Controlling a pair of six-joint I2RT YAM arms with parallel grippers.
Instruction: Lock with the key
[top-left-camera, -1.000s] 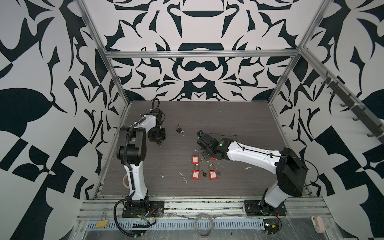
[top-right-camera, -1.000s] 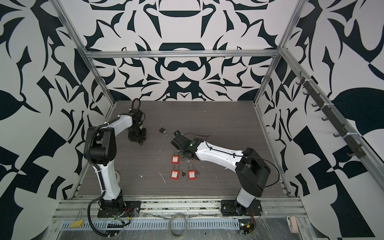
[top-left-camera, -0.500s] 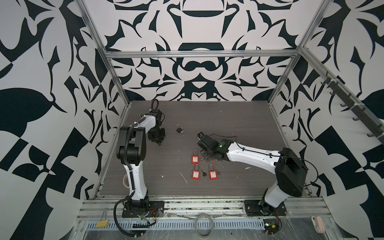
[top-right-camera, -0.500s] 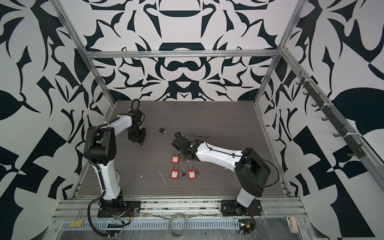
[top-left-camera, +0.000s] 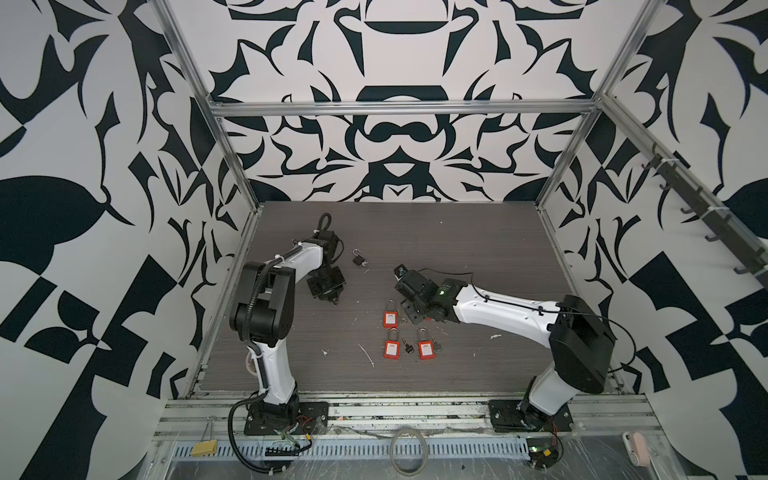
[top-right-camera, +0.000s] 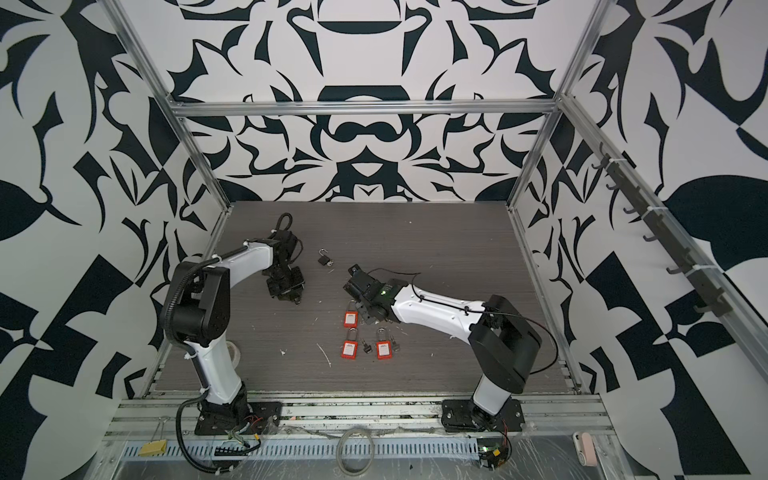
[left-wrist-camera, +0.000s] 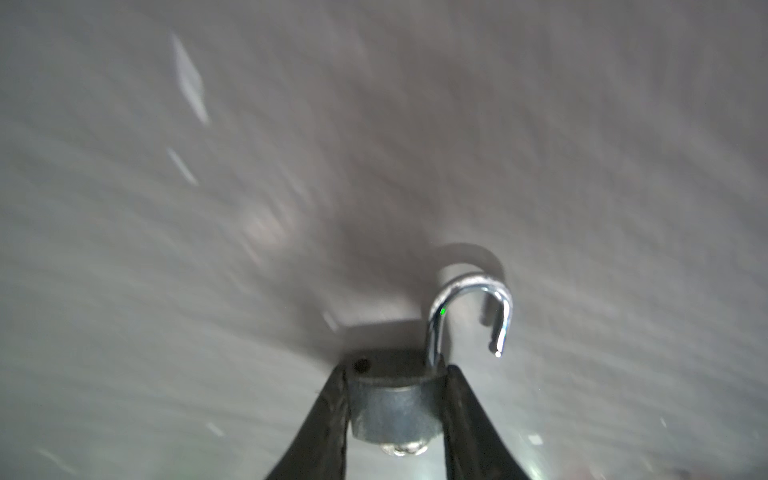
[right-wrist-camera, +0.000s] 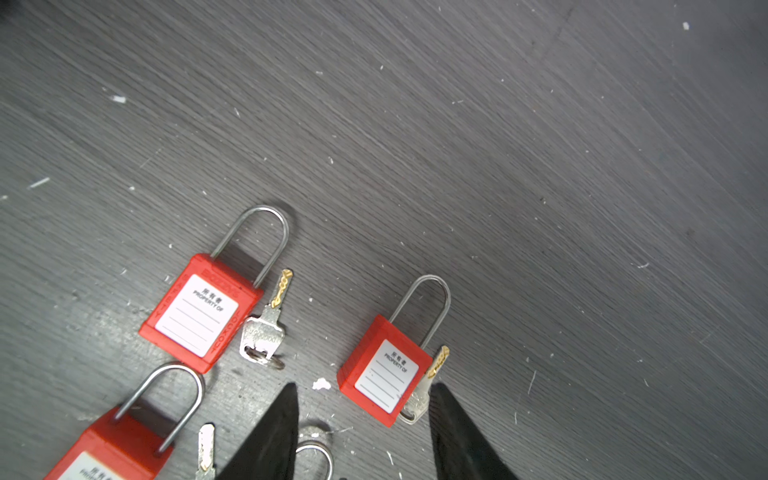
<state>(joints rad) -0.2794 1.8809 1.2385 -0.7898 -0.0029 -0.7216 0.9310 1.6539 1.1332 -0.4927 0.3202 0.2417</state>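
My left gripper (left-wrist-camera: 395, 399) is shut on the body of a small grey padlock (left-wrist-camera: 392, 411). Its silver shackle (left-wrist-camera: 469, 299) stands swung open. In both top views this gripper (top-left-camera: 328, 287) (top-right-camera: 286, 286) points down at the table's left. My right gripper (right-wrist-camera: 365, 415) (top-left-camera: 409, 313) hangs open low over a red padlock (right-wrist-camera: 384, 374), which has a gold-bladed key (right-wrist-camera: 428, 382) lying along its side. A second red padlock (right-wrist-camera: 199, 311) has a key (right-wrist-camera: 266, 328) next to it, and a third (right-wrist-camera: 112, 449) is cut off by the frame edge.
Another small dark padlock (top-left-camera: 359, 259) (top-right-camera: 325, 258) lies with its shackle open between the two arms. The four red padlocks (top-left-camera: 389, 319) (top-left-camera: 392, 348) (top-left-camera: 426, 349) sit mid-table. The shackle of the fourth shows by my right fingers. White scraps dot the dark table (top-left-camera: 457, 232).
My left jaws have narrowed onto the small grey padlock. The right gripper has stayed open over the red padlocks, and the left arm has shifted to the front and right in the top views.
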